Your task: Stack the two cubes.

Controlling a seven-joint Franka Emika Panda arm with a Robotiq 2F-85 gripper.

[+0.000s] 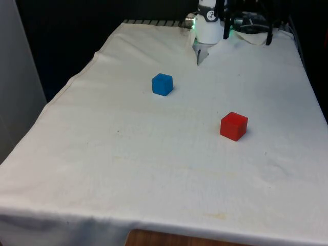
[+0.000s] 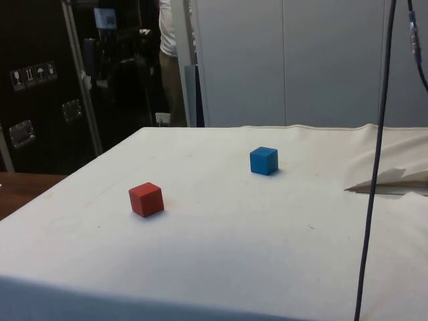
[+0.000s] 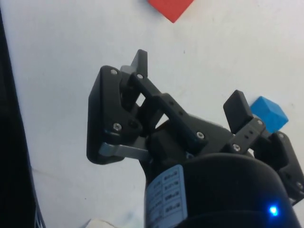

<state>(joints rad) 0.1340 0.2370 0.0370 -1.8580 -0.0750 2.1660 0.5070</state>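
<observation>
Hanging high above the middle of the surface (image 1: 154, 179), the pincer (image 3: 190, 83) has its two fingers spread apart with nothing between them. The blue cube (image 1: 162, 84) sits out on the cloth a little way in from the far edge. The red cube (image 1: 233, 126), nearest to the pincer, rests further out, closer to the middle and toward the front view's right edge, well apart from the blue one. Both cubes lie flat on the cloth and neither is gripped, so by my reading nothing of the stacking is done: one cube has yet to be picked up and set on the other.
</observation>
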